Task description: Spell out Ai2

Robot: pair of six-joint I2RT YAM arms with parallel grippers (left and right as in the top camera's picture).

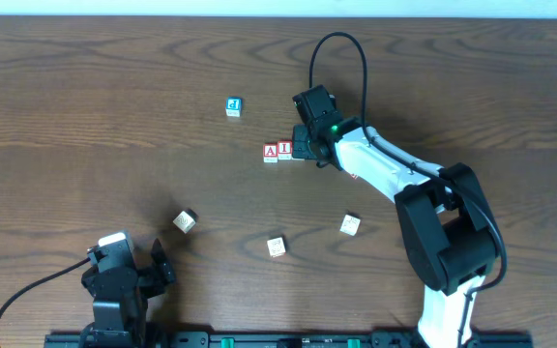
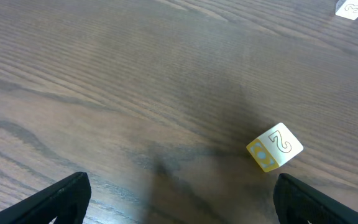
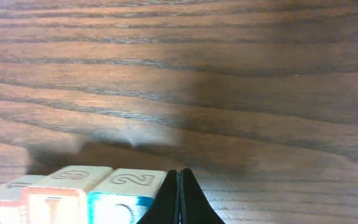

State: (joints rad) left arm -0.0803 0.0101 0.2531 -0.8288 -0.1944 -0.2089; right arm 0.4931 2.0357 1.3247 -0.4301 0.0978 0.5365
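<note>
We see a dark wooden table (image 1: 85, 116). The right gripper (image 1: 299, 148), fingers pressed together, sits just at 3 o'clock of the touching red A block (image 1: 271, 152) and I block (image 1: 284, 149). The left gripper (image 2: 179, 202) is spread wide, with the yellow 2 block (image 2: 275, 147) at its 2 o'clock.

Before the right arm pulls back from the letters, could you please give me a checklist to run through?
1. A block and I block touching, in order: ok.
2. Third block next to them, seen by the right wrist: ok.
3. Its 2 faces up: cannot tell; the arm hides it overhead.
4. Right tool shut, holding nothing: ok.
5. Right tool clear of the third block: cannot tell.
6. Left tool open, empty: ok.
</note>
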